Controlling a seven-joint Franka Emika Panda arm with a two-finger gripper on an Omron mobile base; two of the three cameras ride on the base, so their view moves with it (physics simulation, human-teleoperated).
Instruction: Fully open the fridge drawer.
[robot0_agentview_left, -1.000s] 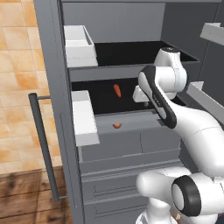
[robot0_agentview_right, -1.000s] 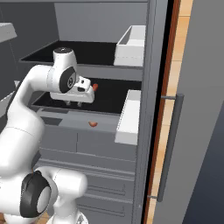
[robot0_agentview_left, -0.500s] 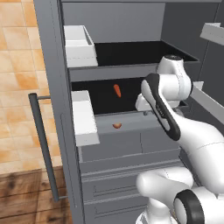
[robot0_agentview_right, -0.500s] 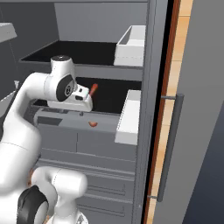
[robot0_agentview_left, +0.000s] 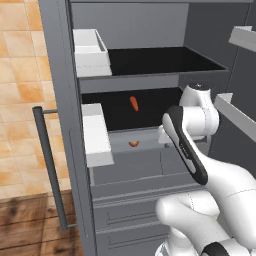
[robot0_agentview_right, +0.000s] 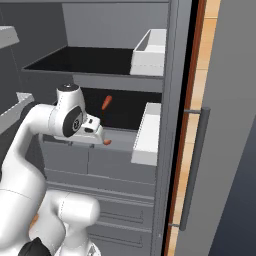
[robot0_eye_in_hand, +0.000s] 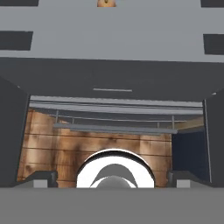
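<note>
**Gripper at the fridge drawer's top edge, drawer partly out**

We see our gripper (robot0_agentview_right: 98, 136) reaching down at the upper rim of the fridge drawer (robot0_agentview_left: 135, 167), the wide grey box with a flat front and a faint vertical seam down its middle. The drawer sits directly below and in front of the gripper, pulled a little way out of the fridge body, its open top showing behind the front panel. In the hand view the two finger tips (robot0_eye_in_hand: 41, 178) stand far apart at the bottom corners, so we read the fingers as spread wide with nothing between them; whether they touch the drawer rim we cannot tell.

Just beside the gripper, inside the drawer, lies a small orange item (robot0_agentview_left: 133, 144), too small to name. Above and behind the gripper, a carrot (robot0_agentview_left: 133, 103) lies on the black middle shelf. To the gripper's left in the left base view, a white open-topped bin (robot0_agentview_left: 96, 134) juts forward from the fridge side, level with the drawer's top; a second white bin (robot0_agentview_left: 91, 51) sits higher up beside the upper black shelf (robot0_agentview_left: 160, 60).

Below the drawer are shallower grooved drawer fronts (robot0_agentview_left: 127, 217). The fridge door (robot0_agentview_right: 225, 130) stands open, its long bar handle (robot0_agentview_right: 192, 170) well apart from the gripper. Our own arm crosses in front of the drawer's right part in the left base view.
</note>
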